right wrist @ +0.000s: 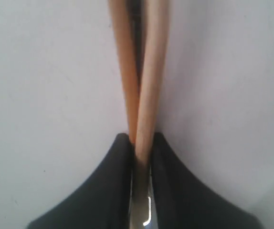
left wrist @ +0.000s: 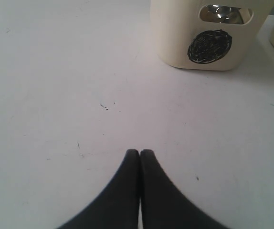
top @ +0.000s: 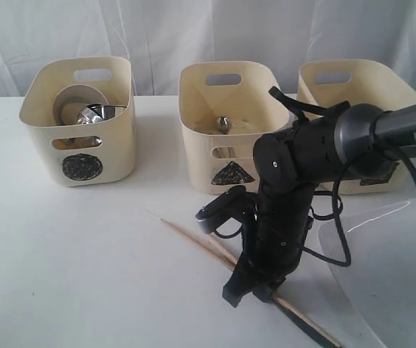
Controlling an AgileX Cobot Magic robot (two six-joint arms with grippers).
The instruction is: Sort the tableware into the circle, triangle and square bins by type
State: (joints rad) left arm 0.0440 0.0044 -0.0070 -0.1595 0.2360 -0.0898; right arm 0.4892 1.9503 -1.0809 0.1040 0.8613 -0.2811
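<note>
My right gripper point(top: 255, 290) is down at the tabletop near the front, shut on the pair of wooden chopsticks point(top: 193, 241), which lie flat and stick out on both sides of it. In the right wrist view the chopsticks point(right wrist: 149, 71) run out from between the closed jaws of that gripper point(right wrist: 141, 138). The circle bin point(top: 114, 145) at the left holds a white bowl point(top: 74, 98) and steel pieces point(top: 96, 114). A steel spoon point(top: 224, 123) lies in the triangle bin point(top: 201, 138). The square bin point(top: 382, 87) stands at the right. My left gripper point(left wrist: 140, 151) is shut and empty over bare table.
A large clear plate point(top: 389, 268) lies at the front right, close beside the right arm. The left wrist view shows the circle bin point(left wrist: 175, 33) some way ahead of the left gripper. White curtains hang behind the bins.
</note>
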